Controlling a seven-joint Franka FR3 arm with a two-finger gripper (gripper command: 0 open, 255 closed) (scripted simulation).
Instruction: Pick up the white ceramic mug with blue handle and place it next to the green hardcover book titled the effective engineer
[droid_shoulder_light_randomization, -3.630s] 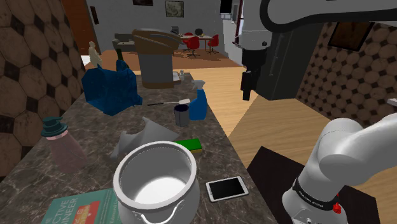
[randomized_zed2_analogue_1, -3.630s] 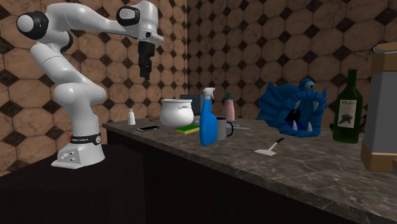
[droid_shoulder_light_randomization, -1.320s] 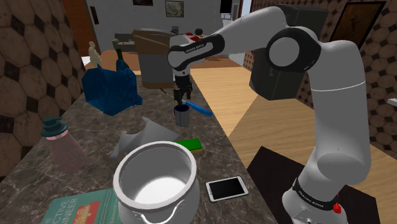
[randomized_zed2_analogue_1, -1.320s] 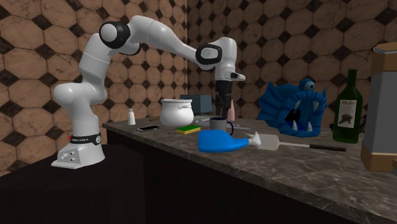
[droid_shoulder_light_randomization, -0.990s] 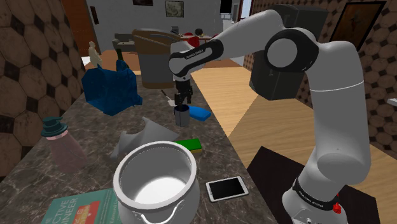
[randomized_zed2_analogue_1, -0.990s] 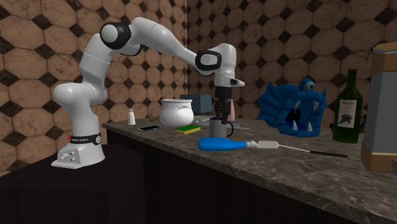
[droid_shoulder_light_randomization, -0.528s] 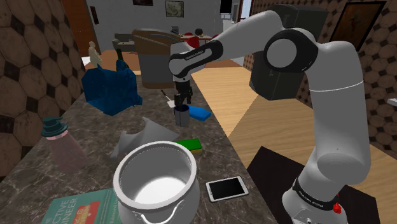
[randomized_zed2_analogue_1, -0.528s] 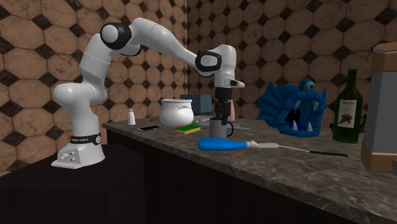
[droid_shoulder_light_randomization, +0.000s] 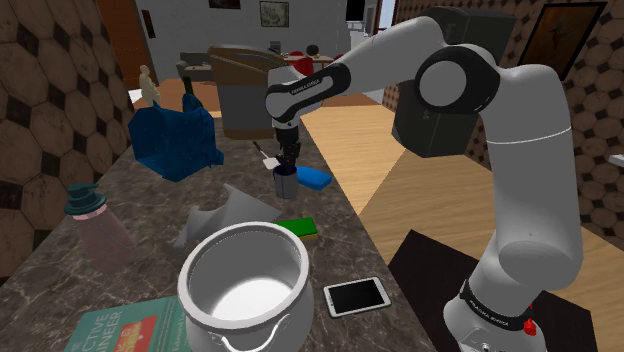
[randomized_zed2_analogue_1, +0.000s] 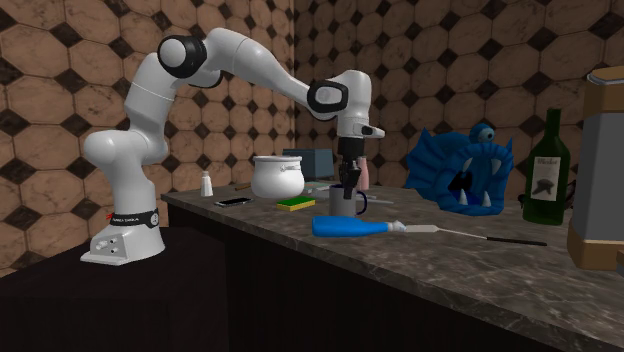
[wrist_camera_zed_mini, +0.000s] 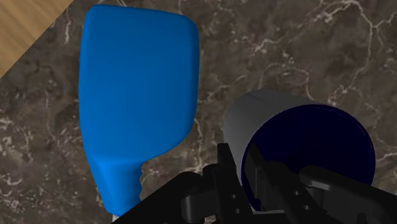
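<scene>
The mug (droid_shoulder_light_randomization: 286, 184) is grey outside and dark blue inside, and it stands upright on the marble counter (droid_shoulder_light_randomization: 60, 285) near its edge. My gripper (droid_shoulder_light_randomization: 287, 166) comes straight down onto it. In the wrist view the gripper (wrist_camera_zed_mini: 240, 175) is shut on the mug (wrist_camera_zed_mini: 299, 143) at its rim, one finger outside the wall and one inside. The second exterior view shows the mug (randomized_zed2_analogue_1: 345, 203) under the gripper (randomized_zed2_analogue_1: 348, 183), with its dark blue handle pointing towards that view's right. The green book (droid_shoulder_light_randomization: 120, 330) lies at the shoulder view's lower left, beside the pot.
A blue spray bottle (droid_shoulder_light_randomization: 314, 178) lies on its side right beside the mug. A large white pot (droid_shoulder_light_randomization: 245, 275), a phone (droid_shoulder_light_randomization: 356, 295), a green sponge (droid_shoulder_light_randomization: 300, 228) and a pink bottle (droid_shoulder_light_randomization: 98, 228) stand between mug and book. A blue monster toy (droid_shoulder_light_randomization: 175, 140) sits behind.
The fingers have closed onto the mug's rim within the last half second. Before that the arm came down to the mug and the spray bottle fell over.
</scene>
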